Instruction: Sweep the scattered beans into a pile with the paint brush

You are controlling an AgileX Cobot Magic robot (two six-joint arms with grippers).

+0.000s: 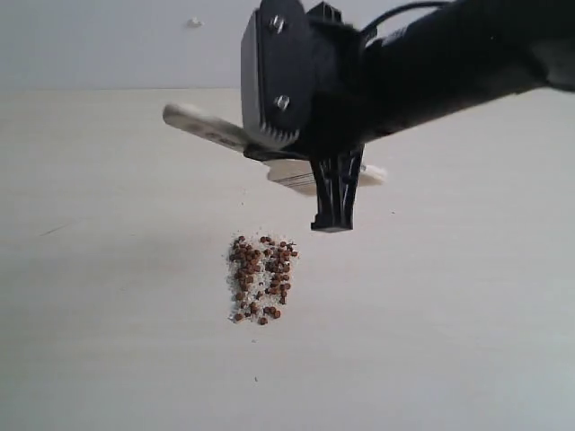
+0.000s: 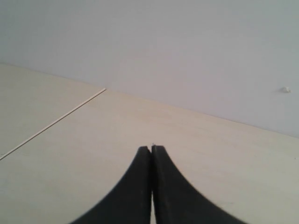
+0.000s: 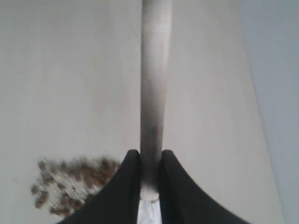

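Black pincer [image 1: 331, 221] across paint brush [image 1: 203, 125], seemingly above pile [image 1: 260, 278]

I am at a pale, wood-toned bench [image 1: 467, 341] against a plain whitish wall [image 1: 108, 40]. It reads as a robot test lab.

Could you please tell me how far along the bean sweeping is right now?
Mostly done: the beans sit in one compact pile, with no obvious strays. In hand: the right gripper has its jaws clamped on the paint brush handle, with the brush clear of the pile. The left gripper is shut and empty. Left: at most a final tidy, probably.
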